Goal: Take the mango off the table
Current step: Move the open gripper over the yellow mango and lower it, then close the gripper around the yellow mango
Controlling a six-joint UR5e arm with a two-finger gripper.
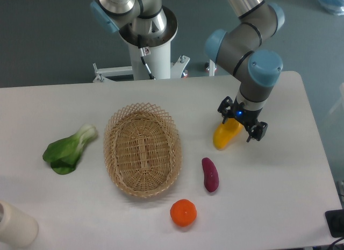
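The mango, yellow with an orange upper end, lies on the white table right of the basket. My gripper hangs over the mango's upper right end, fingers spread open on either side of it. The fingertips stand apart, with nothing gripped. The gripper body hides the mango's top end.
A wicker basket sits mid-table. A dark purple sweet potato lies just below the mango, and a tangerine nearer the front edge. Bok choy lies at the left, a white cylinder at the front left corner.
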